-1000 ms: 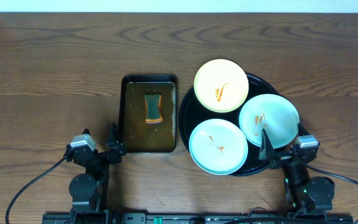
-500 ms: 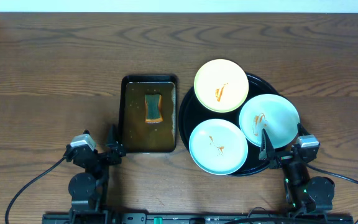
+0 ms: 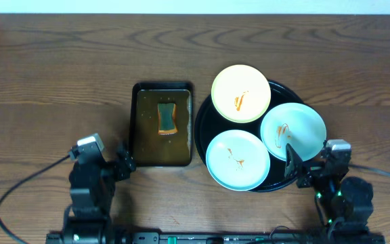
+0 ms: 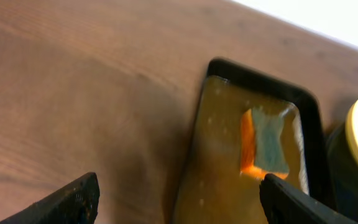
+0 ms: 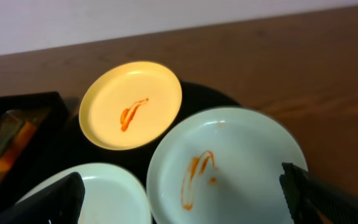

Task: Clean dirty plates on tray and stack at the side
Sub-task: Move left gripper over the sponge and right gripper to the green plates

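Observation:
Three smeared plates lie on the round black tray: a pale yellow plate at the back, a mint-blue plate at the front left, a mint-blue plate at the right. The right wrist view shows the yellow plate, the right mint plate and the other mint plate. My right gripper is open and empty at the tray's front right edge, well above the right mint plate's front edge. My left gripper is open and empty, left of the pan.
A dark rectangular pan of brownish water holds an orange-and-blue sponge left of the tray. The sponge and the pan also show in the left wrist view. Bare wooden table lies all round.
Both grippers have turned somewhat but have barely moved from their places. The plates, tray and pan have not moved.

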